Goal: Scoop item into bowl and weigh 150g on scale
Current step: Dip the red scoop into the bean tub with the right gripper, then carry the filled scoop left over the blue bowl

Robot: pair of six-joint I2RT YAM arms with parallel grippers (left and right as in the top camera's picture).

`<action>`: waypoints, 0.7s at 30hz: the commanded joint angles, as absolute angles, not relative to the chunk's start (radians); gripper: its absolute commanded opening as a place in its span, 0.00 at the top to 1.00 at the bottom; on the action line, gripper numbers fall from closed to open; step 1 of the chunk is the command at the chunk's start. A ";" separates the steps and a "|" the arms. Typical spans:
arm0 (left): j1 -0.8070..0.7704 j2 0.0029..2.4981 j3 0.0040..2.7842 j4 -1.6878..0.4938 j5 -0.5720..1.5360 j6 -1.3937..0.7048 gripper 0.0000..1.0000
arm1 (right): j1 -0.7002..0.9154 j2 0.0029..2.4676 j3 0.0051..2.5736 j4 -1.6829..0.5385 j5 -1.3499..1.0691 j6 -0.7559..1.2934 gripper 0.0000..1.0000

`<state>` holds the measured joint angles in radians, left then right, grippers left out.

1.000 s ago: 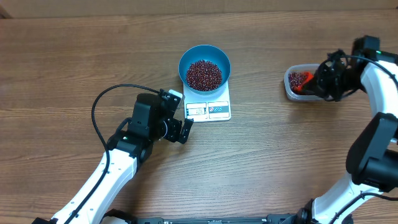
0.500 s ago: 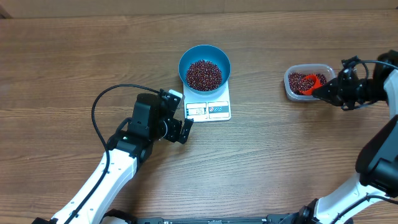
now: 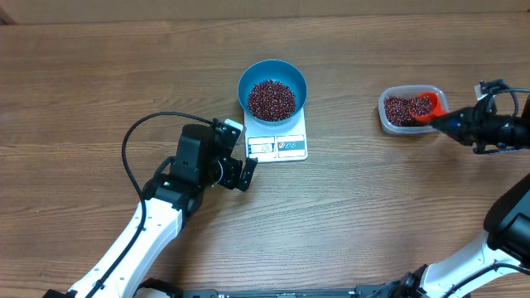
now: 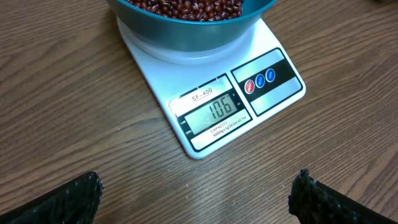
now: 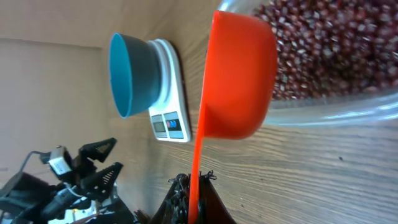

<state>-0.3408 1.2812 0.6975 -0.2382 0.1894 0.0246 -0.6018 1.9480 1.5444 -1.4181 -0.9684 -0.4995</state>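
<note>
The blue bowl (image 3: 272,89) stands on the white scale (image 3: 278,147) and holds a heap of red-brown beans (image 3: 272,99). In the left wrist view the scale (image 4: 273,87) shows 106 on its display, under the bowl (image 4: 186,28). My left gripper (image 3: 240,153) is open beside the scale's left front corner, and nothing lies between its fingers (image 4: 68,199). My right gripper (image 3: 465,126) is shut on the handle of an orange scoop (image 3: 423,107). The scoop carries beans over a clear tub (image 3: 396,122). The right wrist view shows the scoop (image 5: 239,74) from below, at the tub's rim.
The clear tub (image 5: 323,112) at the right holds more beans (image 5: 329,43). The left arm's black cable (image 3: 137,136) loops over the wood to the left of the scale. The bowl (image 5: 130,74) and scale (image 5: 171,106) show far off in the right wrist view.
My right gripper has drawn back to the right and the scoop has come up out of the tub's beans to its right rim. The left arm has not moved.
</note>
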 commanded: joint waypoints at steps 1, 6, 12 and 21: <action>-0.342 1.288 0.694 -0.234 0.183 0.015 0.00 | -0.606 1.945 1.546 -1.434 -1.083 -0.562 0.96; -0.343 1.288 0.694 -0.234 0.183 0.015 0.00 | -0.606 1.945 1.546 -1.480 -1.177 -0.628 0.96; -0.342 1.288 0.694 -0.234 0.183 0.015 0.00 | -0.560 1.945 1.546 -1.510 -1.247 -0.637 0.96; -0.343 1.288 0.694 -0.234 0.183 0.015 0.01 | -0.315 1.945 1.546 -1.355 -1.338 -0.473 0.96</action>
<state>-0.3408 1.2812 0.6975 -0.2386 0.1894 0.0246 -0.3935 1.9480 1.5444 -1.4170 -1.2778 -0.5816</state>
